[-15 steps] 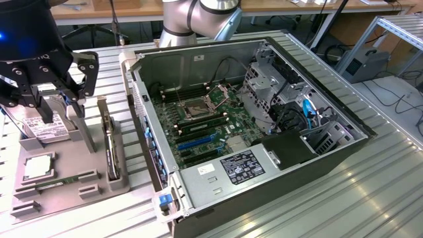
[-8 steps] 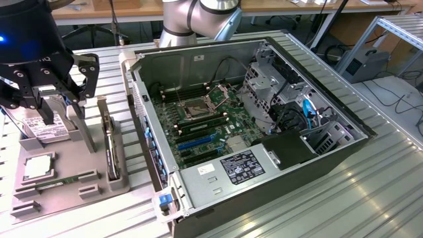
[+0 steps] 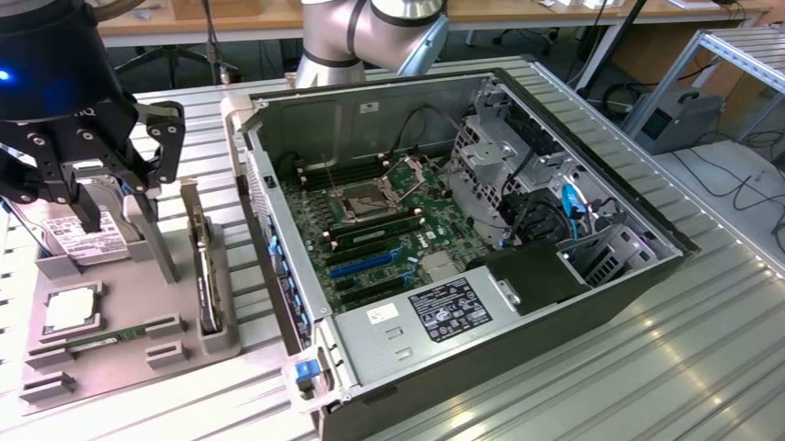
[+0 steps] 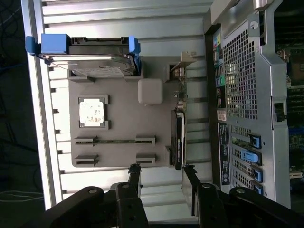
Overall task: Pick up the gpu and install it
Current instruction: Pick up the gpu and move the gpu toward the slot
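**While the hand hangs spread over the parts tray, the gpu stands in its slot**

Where the exterior view looks down on the bench, the table (image 3: 663,367) is a run of ribbed, pale metal slats. The same slats show in the wrist view (image 4: 123,19), with gaps between them.

Two things rest on the table. One is a grey parts tray (image 3: 123,363) (image 4: 123,118), toward the exterior view's left. The other is an open computer case (image 3: 516,367) (image 4: 266,95), lying on its side just beside the tray, with the motherboard (image 3: 392,230) facing up.

- Hand (image 3: 120,204) (image 4: 161,168): black, fingers spread wide, nothing between them. It is above the tray, near the hard drive (image 3: 92,243) (image 4: 99,64).
- Gpu (image 3: 209,266) (image 4: 179,137): on edge in the tray slot nearest the case, with its silver bracket end up in the exterior view. It is not gripped. In the wrist view its near end sits just beside one fingertip (image 4: 187,171); I cannot tell whether they touch.
- Other tray contents: a processor chip (image 3: 72,308) (image 4: 92,112) lying flat in its pocket, and a narrow memory stick (image 3: 105,338) (image 4: 114,140) in a groove.
- Robot arm (image 3: 368,37): its grey column rises behind the case.

Room, from the exterior view:
- A wooden desk (image 3: 221,18) runs along the back.
- An aluminium frame (image 3: 736,55) stands at the exterior view's right.
- A dark box (image 3: 681,115) sits on the floor under the frame.
- Loose cables trail across the floor (image 3: 736,184).
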Action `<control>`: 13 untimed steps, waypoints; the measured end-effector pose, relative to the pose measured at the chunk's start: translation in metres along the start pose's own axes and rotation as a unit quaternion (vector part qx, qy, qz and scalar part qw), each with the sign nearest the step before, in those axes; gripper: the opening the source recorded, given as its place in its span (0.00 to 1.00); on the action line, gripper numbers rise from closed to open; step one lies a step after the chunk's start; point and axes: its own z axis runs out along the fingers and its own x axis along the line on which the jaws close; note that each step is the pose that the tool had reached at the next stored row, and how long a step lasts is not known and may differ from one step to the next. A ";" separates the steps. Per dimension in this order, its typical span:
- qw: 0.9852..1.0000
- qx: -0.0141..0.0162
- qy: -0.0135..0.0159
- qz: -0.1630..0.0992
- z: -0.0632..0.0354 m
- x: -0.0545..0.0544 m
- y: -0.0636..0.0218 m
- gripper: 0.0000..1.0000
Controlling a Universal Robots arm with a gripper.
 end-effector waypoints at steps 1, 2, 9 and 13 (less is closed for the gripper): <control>1.000 0.000 0.000 0.000 0.0003 0.000 0.0000 0.48; 1.000 0.000 0.000 0.000 0.0005 0.000 0.0000 0.48; 1.000 0.000 0.000 0.000 0.0026 0.000 0.0000 0.48; 1.000 0.000 0.000 0.000 0.0039 0.000 0.0000 0.48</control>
